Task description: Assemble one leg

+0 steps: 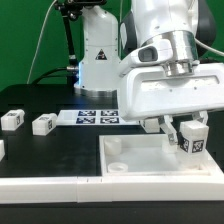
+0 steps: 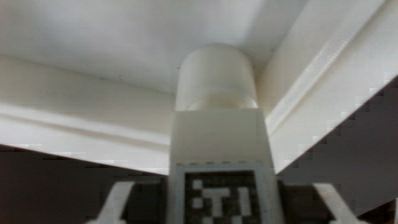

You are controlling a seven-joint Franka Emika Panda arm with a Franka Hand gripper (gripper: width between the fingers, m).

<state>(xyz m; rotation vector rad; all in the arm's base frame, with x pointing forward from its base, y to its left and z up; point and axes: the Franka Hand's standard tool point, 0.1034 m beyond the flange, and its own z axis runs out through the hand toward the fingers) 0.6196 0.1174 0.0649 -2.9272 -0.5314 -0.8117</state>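
Nearest the exterior camera lay the white tray-like piece (image 1: pixel 140 158) on the black table (image 1: pixel 40 150). Over its corner on the exterior view's right, the gripper (image 1: pixel 186 130) was opening around the leg (image 1: pixel 191 141), tag outward and upright, apparently so its rounded end could meet that corner's socket. A spare leg (image 1: pixel 43 123) sat well apart.

No letters, words, brand names or numbers can be read anywhere. The only signs are black-and-white square patterns: a marker tag (image 2: pixel 219 197) on the upright leg (image 1: pixel 190 142), one on each of two loose legs (image 1: pixel 12 119) (image 1: pixel 43 123), and several in rows on the marker board (image 1: pixel 97 118). A dark triangular mark on the white robot base (image 1: pixel 98 55) is too small to make out.
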